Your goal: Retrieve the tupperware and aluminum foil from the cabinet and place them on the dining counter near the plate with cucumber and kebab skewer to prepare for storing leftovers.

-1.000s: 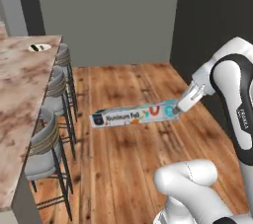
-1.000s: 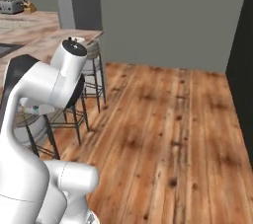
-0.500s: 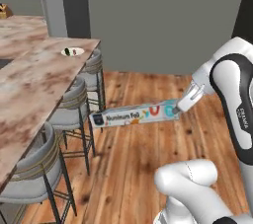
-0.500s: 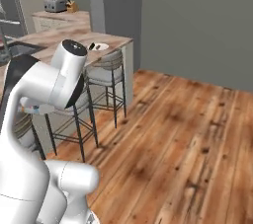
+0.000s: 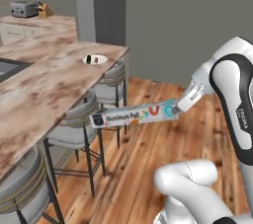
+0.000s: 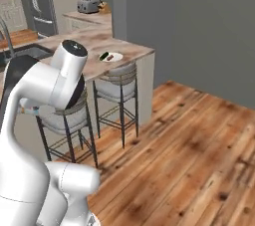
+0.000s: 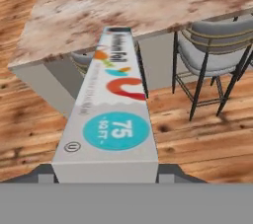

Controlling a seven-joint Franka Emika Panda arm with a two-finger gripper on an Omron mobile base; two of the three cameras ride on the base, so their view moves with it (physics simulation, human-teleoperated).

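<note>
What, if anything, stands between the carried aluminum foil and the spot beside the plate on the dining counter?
Nothing visible on top: the dining counter lies bare up to the plate. The aluminum foil hangs below its edge, beside the stools.

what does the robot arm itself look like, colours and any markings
The arm is built of glossy white rounded shells with dark, near-black bands at the joints, and small lettering runs down the dark band by the right edge of the left base view. It narrows to a slim white wrist ending in the gripper. In the right base view a joint is capped with a flat near-black disc. No cables are visible.
</note>
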